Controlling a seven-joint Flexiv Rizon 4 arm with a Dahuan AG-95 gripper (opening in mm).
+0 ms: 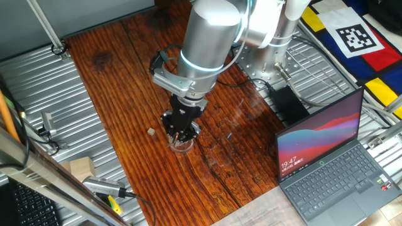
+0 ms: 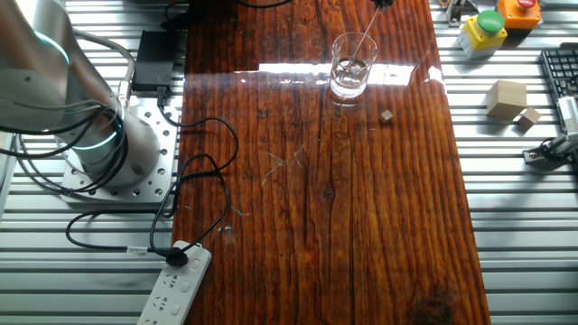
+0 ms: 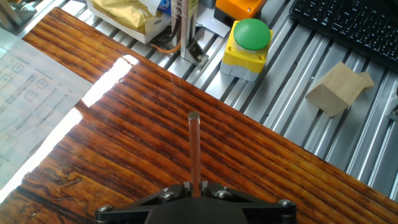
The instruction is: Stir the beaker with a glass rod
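Hand view: glass rod clamped btwn gripper fingers, pointing fwd.

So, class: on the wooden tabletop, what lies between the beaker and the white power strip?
In the other fixed view, between the beaker and the power strip lie bare wooden boards and a looping black cable.
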